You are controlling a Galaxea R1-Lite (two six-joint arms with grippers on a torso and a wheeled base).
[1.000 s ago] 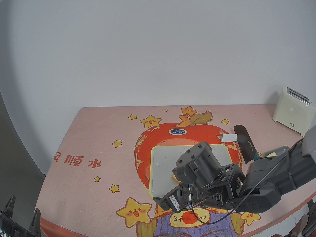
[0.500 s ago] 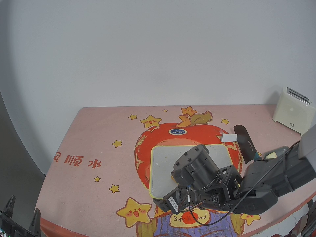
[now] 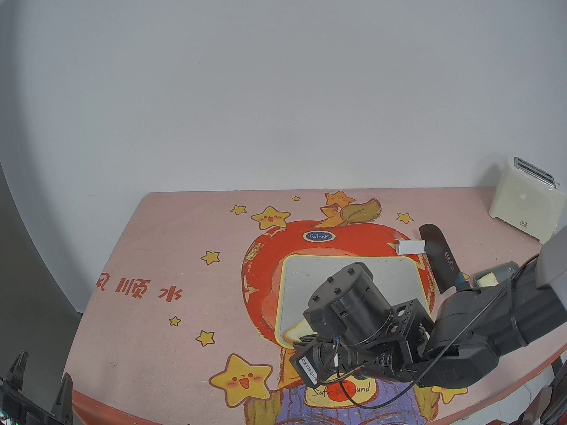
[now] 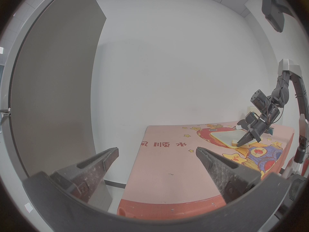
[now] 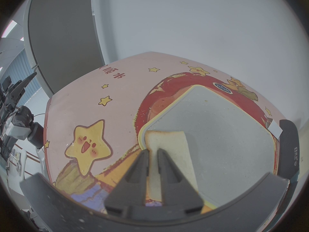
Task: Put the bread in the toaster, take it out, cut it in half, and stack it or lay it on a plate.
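1. Bread [image 5: 170,152] lies flat on the near left corner of the grey cutting board [image 5: 219,129], right at the rim.
2. The right gripper [image 5: 153,153] sits low over the slice. Its two fingers are almost together, with just a thin gap.
3. It looks like the tips close on the bread's edge to grip it, but I cannot tell if they pinch it.
4. At the corner, an edge is easier to grab.
5. The left gripper [image 4: 156,150] is wide open with nothing in it, off the table's [image 3: 177,249] near left side, out of the way.
6. The toaster [image 3: 525,199] waits at the far right. The knife [image 3: 440,255] lies beside the board.
7. A second ago the arm hid most of the bread. Now the slice is out at the corner, the gripper is nearly closed, and the board has slid a bit to the right.
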